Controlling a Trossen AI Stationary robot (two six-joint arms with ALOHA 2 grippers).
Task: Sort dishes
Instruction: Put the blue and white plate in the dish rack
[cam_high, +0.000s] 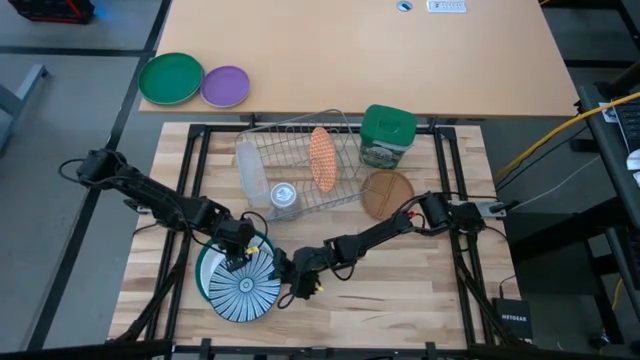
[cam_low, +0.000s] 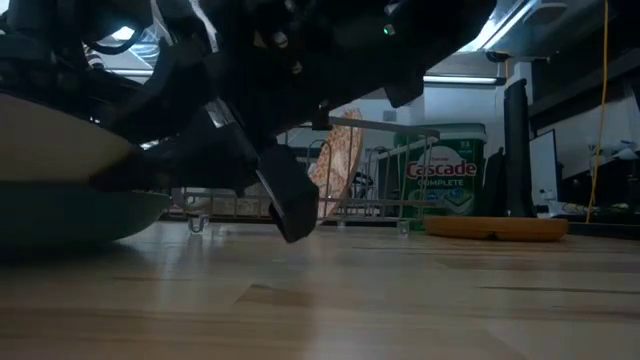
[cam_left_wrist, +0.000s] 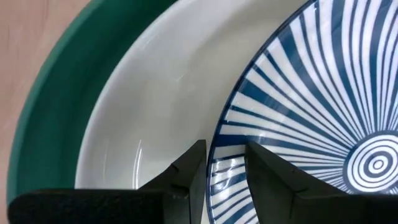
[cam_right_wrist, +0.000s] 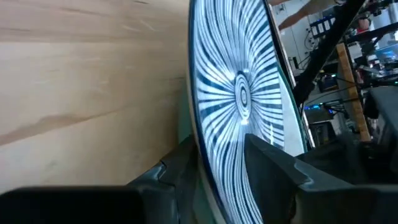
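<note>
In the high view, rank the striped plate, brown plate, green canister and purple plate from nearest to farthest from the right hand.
From the right hand:
1. Striped plate, gripped at its rim.
2. Brown plate, beside the rack.
3. Green canister, behind that plate.
4. Purple plate, far table.

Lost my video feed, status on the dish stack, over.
Left tool and right tool both clamp the striped plate rim. It sits on white plate and teal plate. Nothing blocking.
</note>
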